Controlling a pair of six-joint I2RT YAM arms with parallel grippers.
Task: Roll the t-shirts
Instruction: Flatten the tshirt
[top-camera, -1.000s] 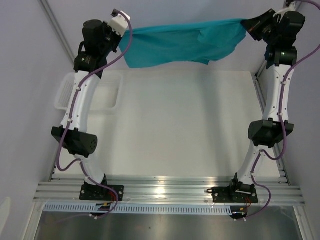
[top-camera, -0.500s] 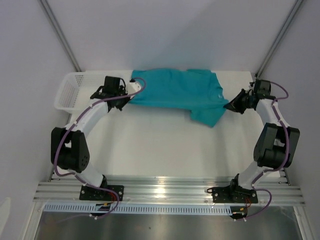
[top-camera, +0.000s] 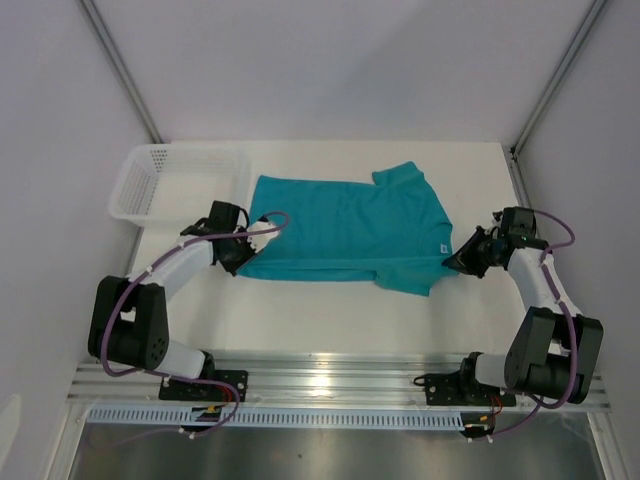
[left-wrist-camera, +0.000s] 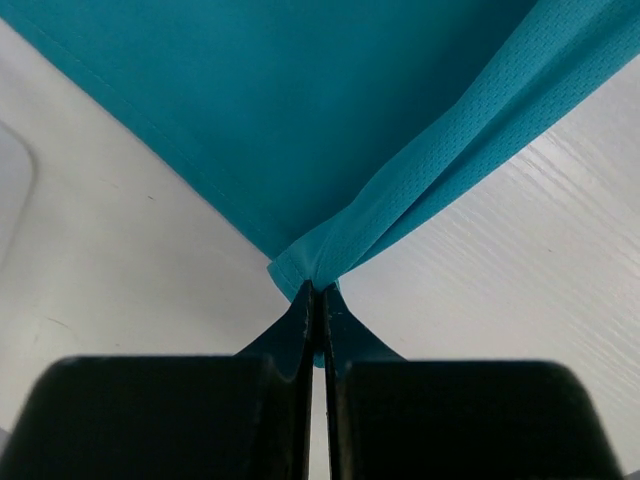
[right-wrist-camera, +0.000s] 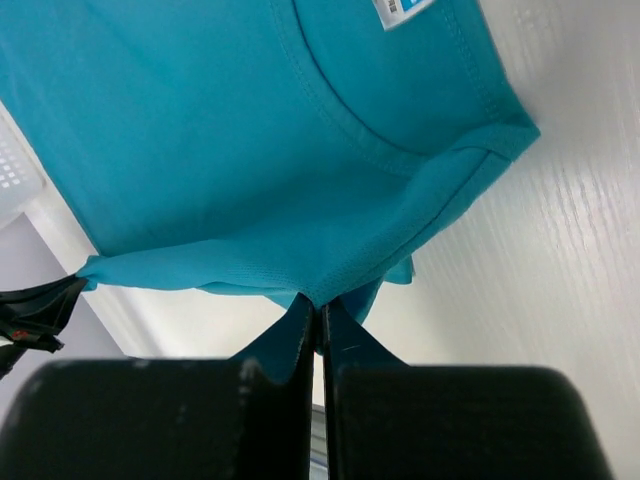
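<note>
Teal t-shirt (top-camera: 345, 225) lies spread flat across the middle of the worktop (top-camera: 330, 320), a little toward the far edge, its collar and small white label (top-camera: 441, 248) pointing to the right edge. My left hand (top-camera: 242, 264) is pinched tight on the shirt's near-left corner, the cloth gathered into a fold between my fingers. My right hand (top-camera: 452, 264) is clamped just as narrowly on the fabric edge beside the collar. Both hands sit low, close to the worktop. A white mesh basket (top-camera: 130, 185) stands in the far-left corner, just beside the shirt.
</note>
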